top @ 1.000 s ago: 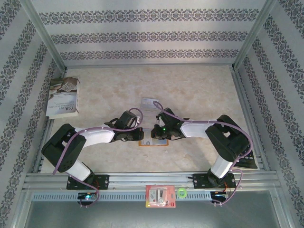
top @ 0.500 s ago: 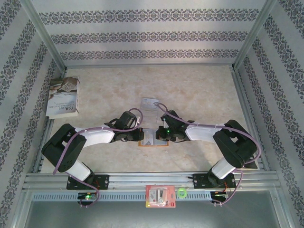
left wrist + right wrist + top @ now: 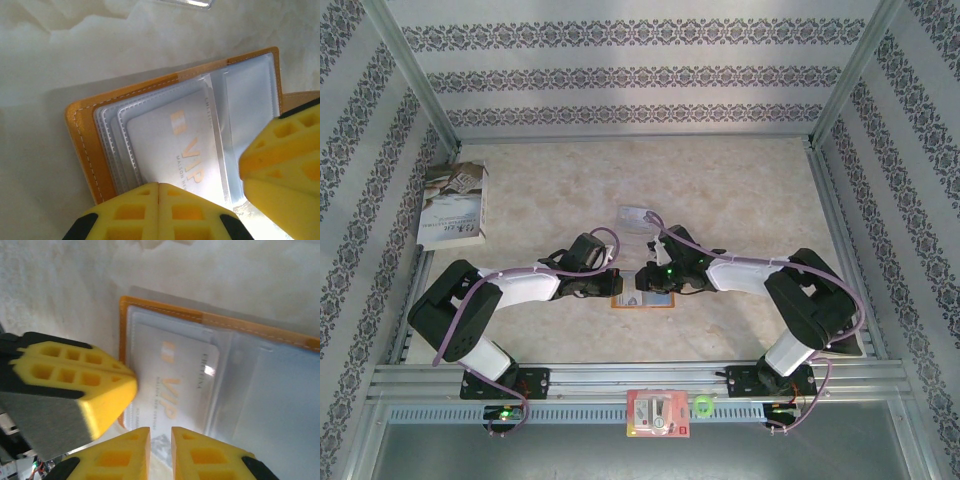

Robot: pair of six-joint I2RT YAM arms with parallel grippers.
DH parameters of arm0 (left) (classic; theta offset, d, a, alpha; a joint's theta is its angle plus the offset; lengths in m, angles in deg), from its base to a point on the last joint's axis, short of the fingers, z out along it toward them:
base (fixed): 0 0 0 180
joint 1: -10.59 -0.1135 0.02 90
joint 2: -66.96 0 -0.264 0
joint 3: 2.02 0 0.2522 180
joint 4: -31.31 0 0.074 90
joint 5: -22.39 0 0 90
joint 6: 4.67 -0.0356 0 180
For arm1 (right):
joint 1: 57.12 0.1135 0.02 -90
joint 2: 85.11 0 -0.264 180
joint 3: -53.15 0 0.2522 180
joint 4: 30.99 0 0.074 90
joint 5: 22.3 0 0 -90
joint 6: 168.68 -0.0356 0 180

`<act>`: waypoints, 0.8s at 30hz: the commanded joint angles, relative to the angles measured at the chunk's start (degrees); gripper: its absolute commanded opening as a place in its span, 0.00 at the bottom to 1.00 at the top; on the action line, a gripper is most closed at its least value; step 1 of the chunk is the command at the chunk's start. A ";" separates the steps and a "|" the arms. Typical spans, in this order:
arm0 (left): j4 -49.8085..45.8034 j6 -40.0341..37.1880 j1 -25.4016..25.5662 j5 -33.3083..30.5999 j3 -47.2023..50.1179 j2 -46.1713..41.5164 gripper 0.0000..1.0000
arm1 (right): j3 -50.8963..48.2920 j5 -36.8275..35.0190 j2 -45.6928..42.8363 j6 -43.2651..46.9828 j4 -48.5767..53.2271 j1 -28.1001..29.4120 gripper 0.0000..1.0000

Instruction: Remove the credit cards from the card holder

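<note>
The card holder (image 3: 87, 145) seems matt leather, its clear pockets (image 3: 250, 95) glossy plastic.

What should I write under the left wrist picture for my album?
Shut left gripper at the edge of the open orange card holder, a VIP credit card tucked inside.

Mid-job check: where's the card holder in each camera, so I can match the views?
Top external: card holder sits low centre, on the near side of the clear tray.
Left wrist: card holder lies open at centre, orange edge on the left.
Right wrist: card holder spans centre and right, orange border along the top.
Shared landmark: the gold-lettered VIP card, in both wrist views.
</note>
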 commanded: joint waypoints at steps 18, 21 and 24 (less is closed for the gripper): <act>-5.12 -0.16 -1.46 -1.41 2.91 3.96 0.00 | -0.27 -0.80 2.87 0.51 0.73 -1.20 0.21; -4.96 -0.12 -1.51 -1.40 3.00 4.21 0.00 | -0.27 -0.78 3.25 0.61 0.73 -1.09 0.20; -4.81 -0.07 -1.45 -1.38 3.00 4.32 0.00 | -0.36 -0.45 3.73 0.42 0.17 -0.99 0.18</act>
